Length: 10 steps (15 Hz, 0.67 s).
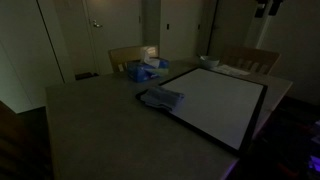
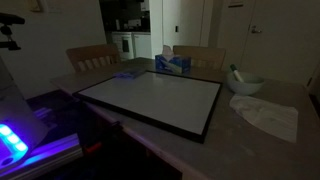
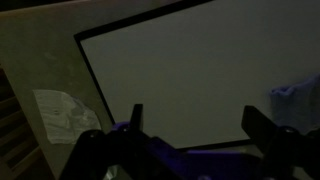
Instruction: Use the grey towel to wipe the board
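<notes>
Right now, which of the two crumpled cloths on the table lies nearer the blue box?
The small bluish-grey towel; the white crumpled cloth lies beside the pale bowl.

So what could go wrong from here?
1. The open gripper hangs over the board, not the grey towel; it holds nothing to wipe with yet.
2. The tissue box stands close behind the towel and could be bumped on the reach.
3. The room is dim, so a grasp could miss.
</notes>
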Available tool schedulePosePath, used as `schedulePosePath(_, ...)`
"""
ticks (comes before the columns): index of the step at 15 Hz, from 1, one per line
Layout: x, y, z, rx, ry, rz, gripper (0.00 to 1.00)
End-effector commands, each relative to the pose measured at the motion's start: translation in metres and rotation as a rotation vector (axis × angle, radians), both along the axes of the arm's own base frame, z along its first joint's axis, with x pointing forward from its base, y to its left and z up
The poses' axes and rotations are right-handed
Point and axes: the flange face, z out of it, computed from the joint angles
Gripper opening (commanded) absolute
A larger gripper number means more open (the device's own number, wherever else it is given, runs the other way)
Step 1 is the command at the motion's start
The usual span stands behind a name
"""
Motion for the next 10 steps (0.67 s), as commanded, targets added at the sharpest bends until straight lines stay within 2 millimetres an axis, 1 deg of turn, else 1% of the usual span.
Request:
schedulePosePath(1, 0.0, 0.0, 0.001, 0.0, 0.001, 0.0, 1.0)
schedulePosePath(5, 0.013, 0.017, -0.013, 0.006, -0.006, 0.06, 1.0)
schedulePosePath(10, 0.032, 0.051, -0.038, 0.007, -0.003, 0.154, 1.0)
